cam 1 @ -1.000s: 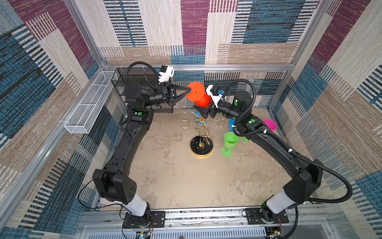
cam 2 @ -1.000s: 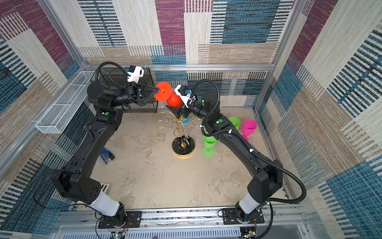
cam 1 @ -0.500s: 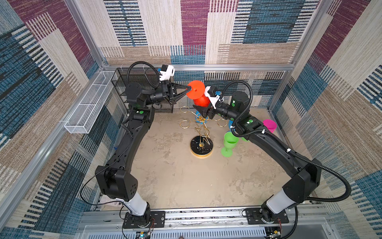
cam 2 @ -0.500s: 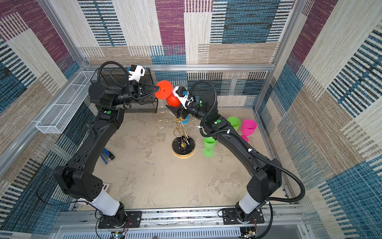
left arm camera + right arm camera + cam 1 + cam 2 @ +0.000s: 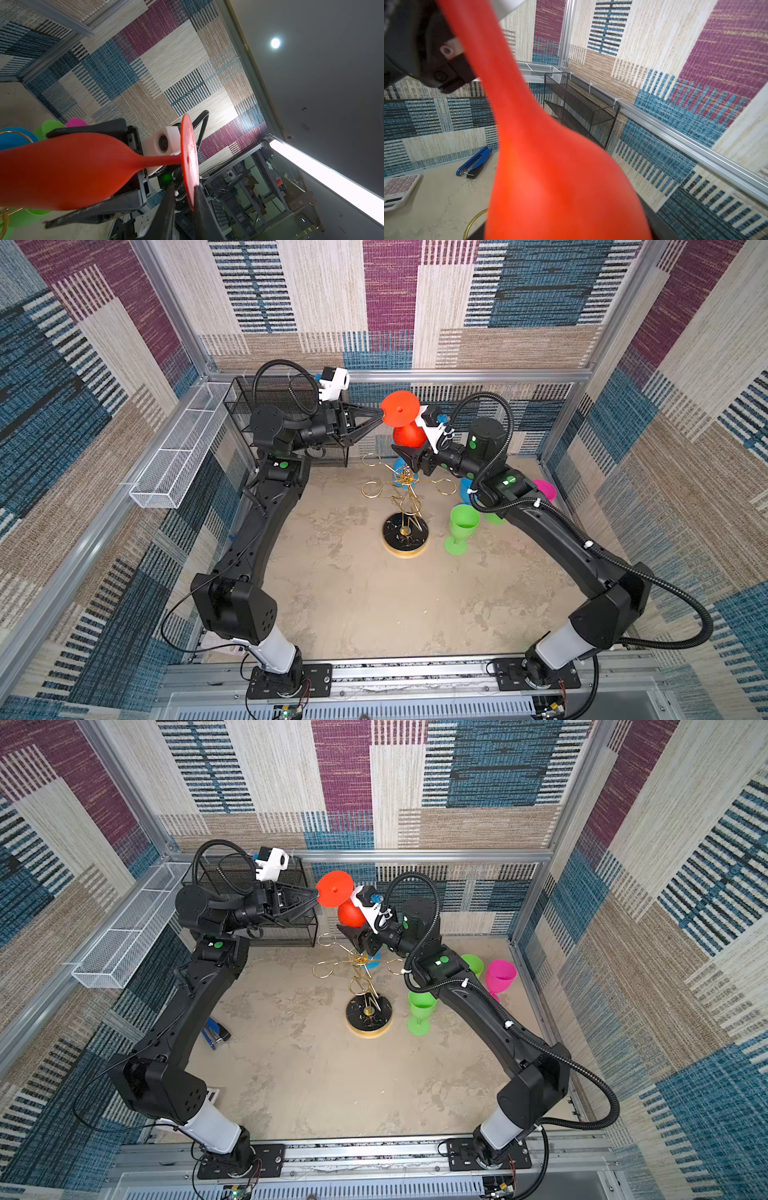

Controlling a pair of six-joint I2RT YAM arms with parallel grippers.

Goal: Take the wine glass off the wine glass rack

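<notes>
Just above the rack [image 5: 405,506], the upturned wine glass [image 5: 400,409] changes hands: the right gripper [image 5: 409,441] now clamps its bowl while the left gripper [image 5: 379,416] parts slightly from the foot, likely freeing it for removal.

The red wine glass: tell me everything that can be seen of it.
The wine glass is opaque orange-red and looks like matte plastic, with a flat round foot, a thin stem and a rounded bowl. It is upside down in the air, foot uppermost, above the rack. The right gripper has a finger on each side of the bowl. The left gripper straddles the foot's edge, its fingers slightly parted.
</notes>
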